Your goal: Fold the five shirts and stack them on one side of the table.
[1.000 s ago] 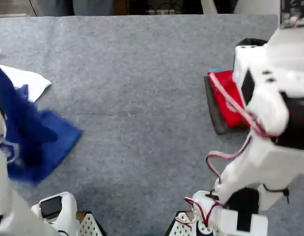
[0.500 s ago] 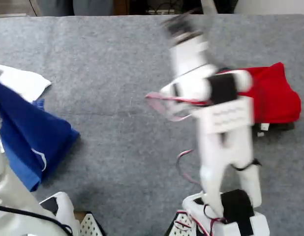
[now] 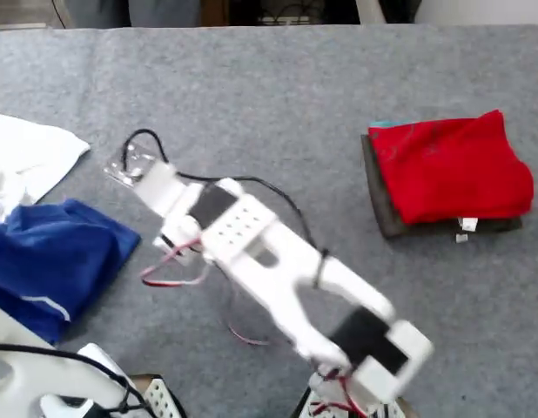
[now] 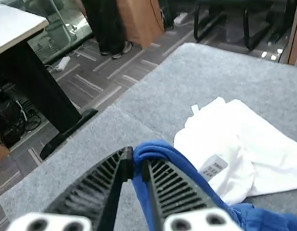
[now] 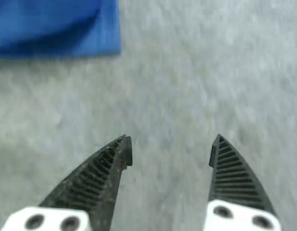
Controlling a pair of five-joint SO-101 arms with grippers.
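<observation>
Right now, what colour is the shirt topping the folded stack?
Top shirt is red, best in the high view.

Grey felt-covered bench (image 3: 278, 87) in an office room.
Past its edge lies a dark floor of striped, plank-patterned tiles (image 4: 98, 84), catching glints of light near black chair legs (image 4: 245, 21). A white-topped desk with a black frame (image 4: 14, 24) stands on it, dark cables (image 4: 11, 122) beneath, with a brown wooden panel (image 4: 139, 21) beyond.

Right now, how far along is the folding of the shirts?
Done: a red shirt lies folded on a dark shirt. In hand: the left gripper has its jaws shut on the blue shirt; the right gripper hangs open near it. Left: fold the blue shirt and the unfolded white shirt, then stack.
</observation>
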